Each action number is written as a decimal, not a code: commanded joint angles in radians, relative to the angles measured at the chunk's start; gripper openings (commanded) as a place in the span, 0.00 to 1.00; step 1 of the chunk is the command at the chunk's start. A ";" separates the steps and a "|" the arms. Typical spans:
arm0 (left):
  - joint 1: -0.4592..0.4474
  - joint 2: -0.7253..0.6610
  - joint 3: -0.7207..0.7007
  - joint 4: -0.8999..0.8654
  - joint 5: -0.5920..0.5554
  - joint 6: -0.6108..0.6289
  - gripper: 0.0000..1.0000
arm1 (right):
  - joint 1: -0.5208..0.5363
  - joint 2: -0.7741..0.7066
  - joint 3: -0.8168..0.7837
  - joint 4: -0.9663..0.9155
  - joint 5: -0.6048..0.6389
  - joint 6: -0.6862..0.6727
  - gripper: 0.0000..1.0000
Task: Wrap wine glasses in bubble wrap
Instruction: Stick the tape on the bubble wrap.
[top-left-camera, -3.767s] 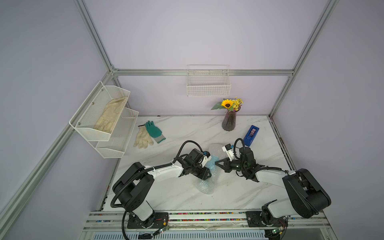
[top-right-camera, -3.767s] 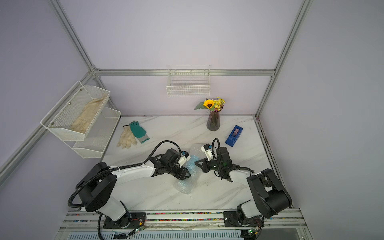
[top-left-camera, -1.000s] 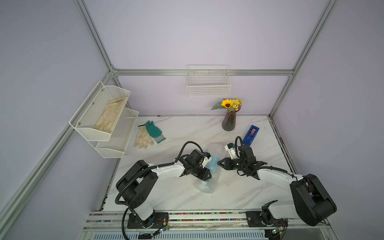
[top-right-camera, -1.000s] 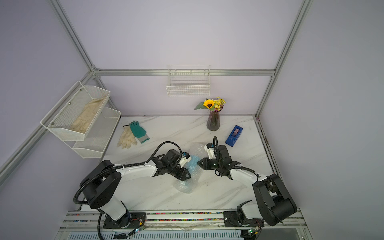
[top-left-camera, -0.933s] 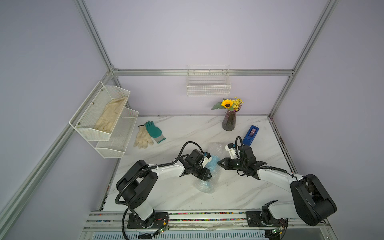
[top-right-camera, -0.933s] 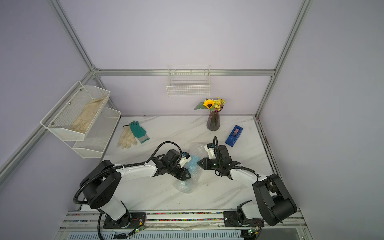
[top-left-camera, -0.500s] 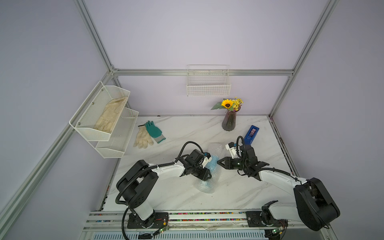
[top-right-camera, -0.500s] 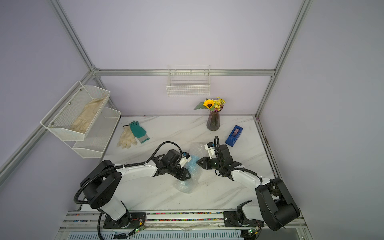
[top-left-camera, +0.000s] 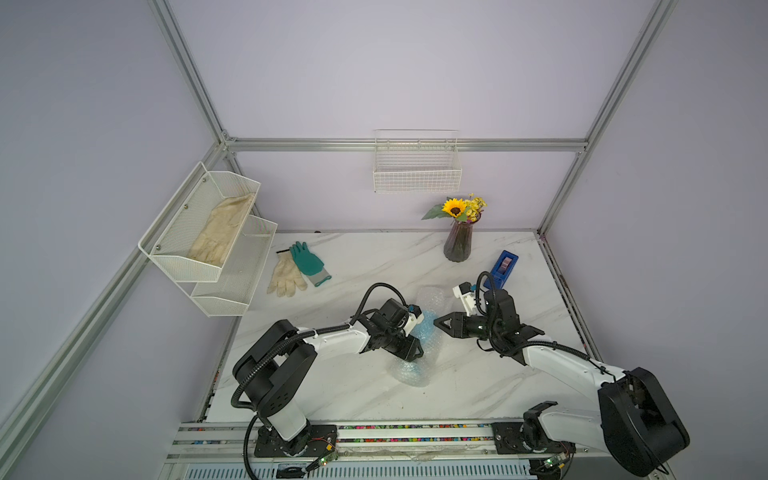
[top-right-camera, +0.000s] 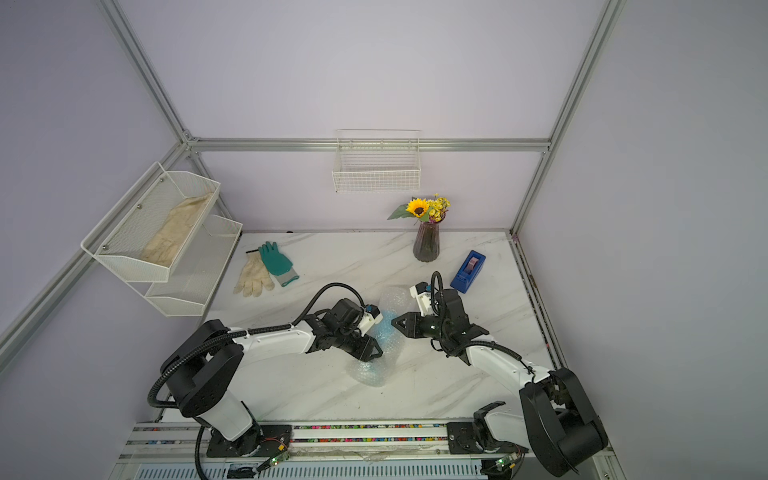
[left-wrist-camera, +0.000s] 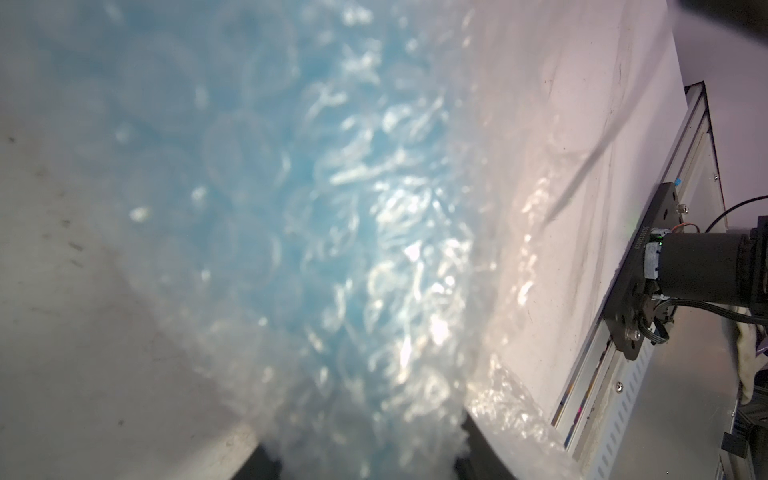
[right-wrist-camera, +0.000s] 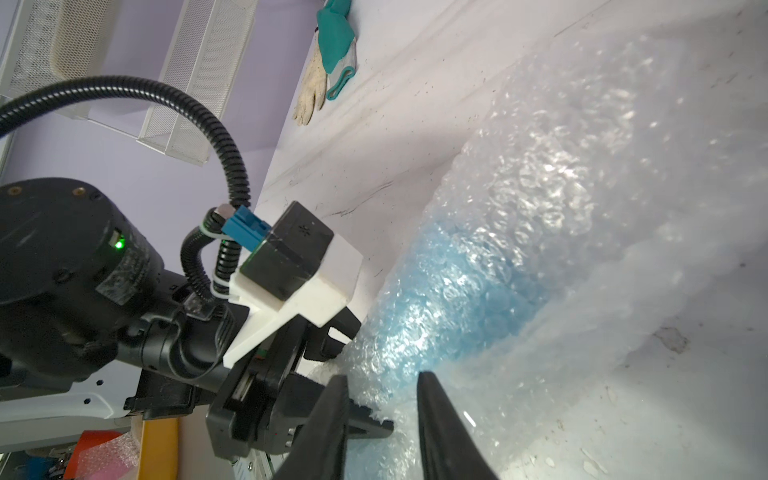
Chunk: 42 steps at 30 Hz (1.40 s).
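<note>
Marble counter: left claw was clamped on bubble wrap rolled around the blue goblet; right claw sat part-open beside it, gripping nothing.

Centre of the bench: goblet inside the bubble wrap, left gripper at its left, right gripper at its right. Vase by the back edge, tape dispenser near the right edge, gloves toward the back-left corner.

bubble wrap rolled, blue goblet apparently inside
</note>
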 joint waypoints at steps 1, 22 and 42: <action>0.004 0.008 -0.012 0.024 0.025 -0.009 0.43 | 0.005 -0.005 -0.014 0.036 -0.014 0.014 0.32; 0.004 0.018 -0.002 0.029 0.030 -0.009 0.43 | 0.045 -0.234 0.020 -0.110 0.445 0.040 0.20; 0.005 0.018 -0.013 0.037 0.031 -0.017 0.43 | 0.381 -0.090 0.079 -0.179 0.997 0.194 0.20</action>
